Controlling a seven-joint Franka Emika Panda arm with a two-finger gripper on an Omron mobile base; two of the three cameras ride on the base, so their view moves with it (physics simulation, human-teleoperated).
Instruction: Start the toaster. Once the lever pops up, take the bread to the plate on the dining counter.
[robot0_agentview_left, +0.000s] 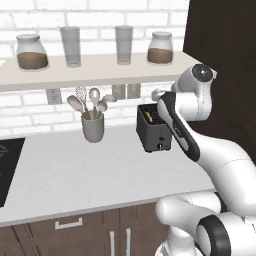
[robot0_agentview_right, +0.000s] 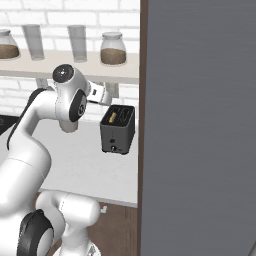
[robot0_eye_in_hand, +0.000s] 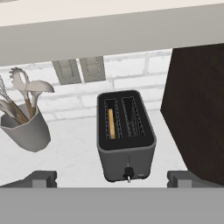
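Note:
The dark toaster (robot0_agentview_left: 154, 131) (robot0_agentview_right: 118, 131) (robot0_eye_in_hand: 126, 144) stands on the white counter against the brick wall, beside a dark cabinet side. The bread (robot0_eye_in_hand: 111, 124) (robot0_agentview_right: 113, 117) sits upright in one slot, which is the left one in the hand view; only its tan edge shows. A small knob (robot0_eye_in_hand: 128, 172) sits low on the toaster's front. My gripper (robot0_eye_in_hand: 113, 179) hovers open above and in front of the toaster, its fingertips (robot0_eye_in_hand: 43, 178) spread wide with nothing between them. The plate and the dining counter are out of view.
A grey utensil cup (robot0_agentview_left: 93, 126) (robot0_eye_in_hand: 26, 129) stands left of the toaster. A shelf (robot0_agentview_left: 90, 75) with jars and glasses runs close overhead. The dark cabinet side (robot0_eye_in_hand: 197, 109) bounds the right, and a black cooktop (robot0_agentview_left: 5, 170) lies far left.

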